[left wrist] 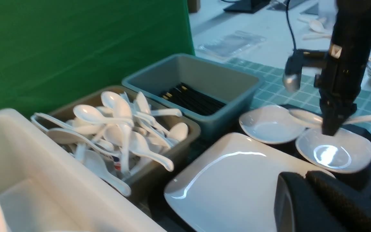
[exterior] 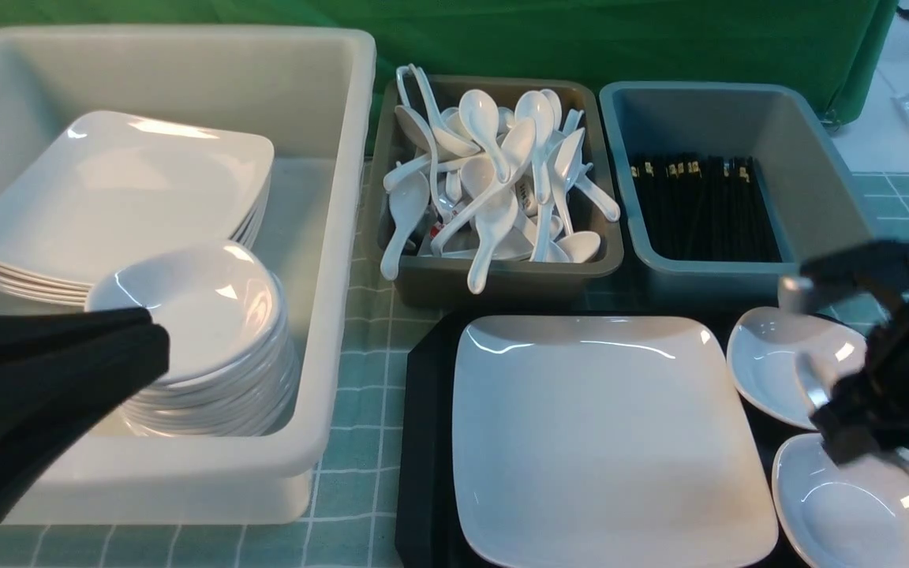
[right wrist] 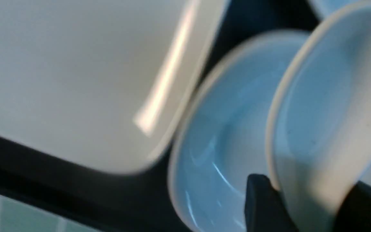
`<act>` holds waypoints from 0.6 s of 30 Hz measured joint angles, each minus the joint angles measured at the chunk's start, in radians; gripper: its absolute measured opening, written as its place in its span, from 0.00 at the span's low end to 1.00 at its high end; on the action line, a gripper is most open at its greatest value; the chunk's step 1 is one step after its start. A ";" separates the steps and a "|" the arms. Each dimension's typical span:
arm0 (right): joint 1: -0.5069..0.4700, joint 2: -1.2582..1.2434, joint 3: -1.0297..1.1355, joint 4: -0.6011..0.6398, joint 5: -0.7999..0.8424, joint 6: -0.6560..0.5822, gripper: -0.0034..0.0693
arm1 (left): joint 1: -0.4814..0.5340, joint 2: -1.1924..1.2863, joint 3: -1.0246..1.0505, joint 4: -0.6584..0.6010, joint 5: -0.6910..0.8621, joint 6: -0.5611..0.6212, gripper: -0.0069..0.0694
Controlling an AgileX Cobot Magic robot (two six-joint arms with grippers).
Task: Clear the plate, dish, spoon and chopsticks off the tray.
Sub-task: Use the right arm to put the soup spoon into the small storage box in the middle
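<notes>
In the front view the plate (exterior: 604,442) lies on the tray (exterior: 423,442) at lower centre, and the left tool (exterior: 156,347), at the lower left, has its fingers together. In the left wrist view the right tool (left wrist: 330,130) holds the spoon (left wrist: 303,116) over a small dish (left wrist: 337,153). In the right wrist view its fingers (right wrist: 264,206) clamp the spoon from both sides.

left gripper (exterior: 156,347): black, wedge shape, rough black pads (left wrist: 337,199) | right arm (left wrist: 346,64): black, small white sticker (left wrist: 335,51), shiny silver knob (left wrist: 291,82)
</notes>
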 joint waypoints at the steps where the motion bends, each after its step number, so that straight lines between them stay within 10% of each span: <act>1: 0.024 -0.023 -0.024 0.042 -0.067 0.004 0.44 | 0.000 0.000 0.000 0.001 -0.012 0.001 0.11; 9: 0.162 0.128 -0.315 0.204 -0.563 0.032 0.44 | 0.000 0.000 0.000 0.002 -0.059 0.004 0.11; 18: 0.168 0.584 -0.855 0.207 -0.572 0.083 0.44 | 0.000 0.000 0.000 0.039 -0.062 0.004 0.11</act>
